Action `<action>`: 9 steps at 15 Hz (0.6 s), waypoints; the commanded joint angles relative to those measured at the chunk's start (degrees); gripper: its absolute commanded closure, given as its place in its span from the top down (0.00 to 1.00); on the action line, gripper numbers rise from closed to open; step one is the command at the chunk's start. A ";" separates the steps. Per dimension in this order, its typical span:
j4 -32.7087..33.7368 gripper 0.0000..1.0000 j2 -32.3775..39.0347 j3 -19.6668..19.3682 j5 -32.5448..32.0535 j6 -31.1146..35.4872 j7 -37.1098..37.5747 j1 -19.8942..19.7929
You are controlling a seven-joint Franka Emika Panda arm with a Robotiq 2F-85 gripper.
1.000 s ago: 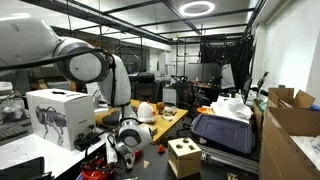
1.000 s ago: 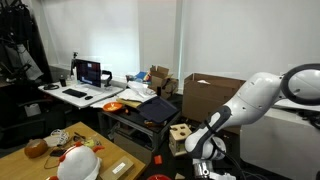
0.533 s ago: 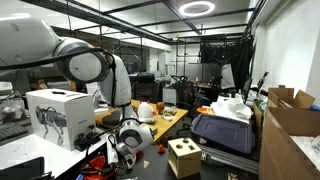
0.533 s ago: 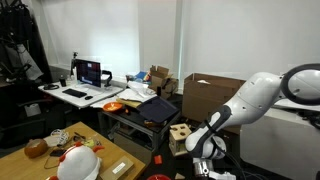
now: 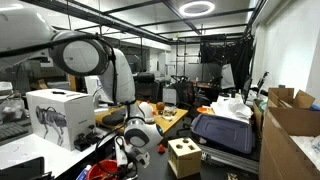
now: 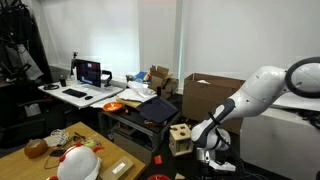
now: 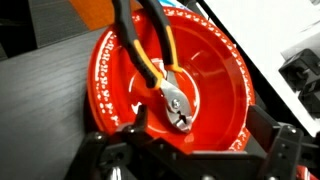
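Fingers spread wide now, gripping nothing; a second ago they were nearly closed. My arm has moved sideways. Pliers lie inside the red bowl, just beneath me.

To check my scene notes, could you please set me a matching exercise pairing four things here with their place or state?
Things: 1 pliers with yellow-and-black handles; 2 round red plastic bowl; 3 black gripper fingers; 4 white plush toy.
States: a spread open; b lying in the bowl; c on the wooden table; d beneath the fingers.
Pairs: 1-b; 2-d; 3-a; 4-c.
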 commanded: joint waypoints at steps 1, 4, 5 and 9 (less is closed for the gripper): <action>-8.02 1.00 -7.66 -0.04 1.52 6.92 0.93 -1.93; -11.71 1.00 -11.16 0.87 2.30 9.38 0.16 -3.55; -12.60 1.00 -12.24 1.09 2.52 9.35 0.04 -3.93; -16.40 1.00 -17.45 0.92 3.59 9.17 -0.09 -5.03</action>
